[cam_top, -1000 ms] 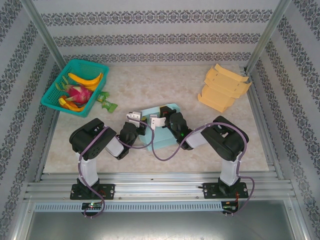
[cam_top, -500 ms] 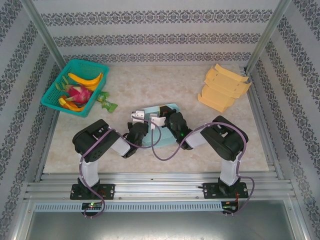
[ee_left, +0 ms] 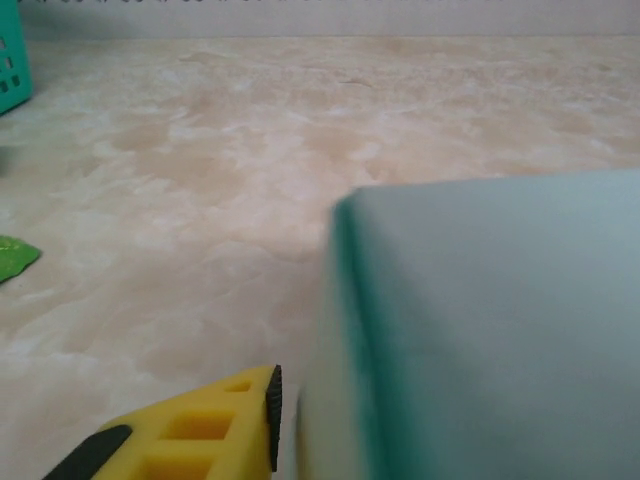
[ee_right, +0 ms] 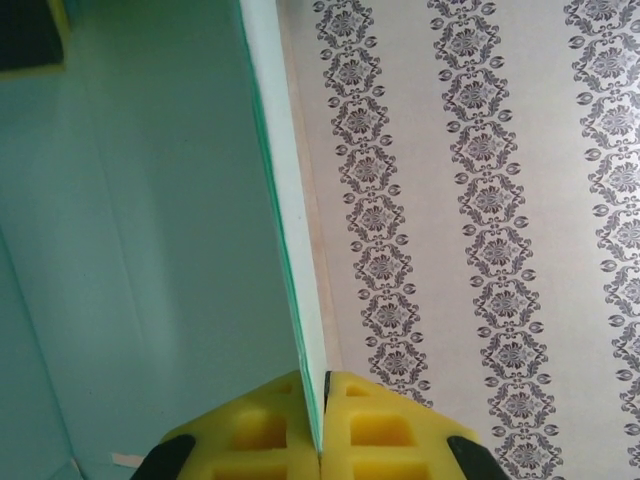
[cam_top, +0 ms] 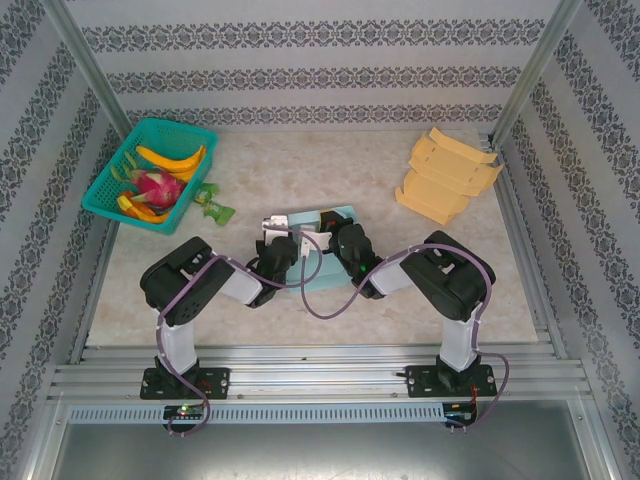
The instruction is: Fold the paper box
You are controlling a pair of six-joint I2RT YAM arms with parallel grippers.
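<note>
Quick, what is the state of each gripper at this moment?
Left gripper: partly open; one finger is next to a wall of the paper box.
Right gripper: closed, pinching a wall of the paper box.

The pale mint-green paper box (cam_top: 343, 213) sits near the middle of the beige marbled worktop (cam_top: 320, 165), largely covered from above. Close up, one thin wall (ee_right: 290, 250) shows edge-on (its rim a darker green), pinched between the right claw (ee_right: 322, 385) fingers. A smooth side panel (ee_left: 480, 320) looks blurred.
</note>
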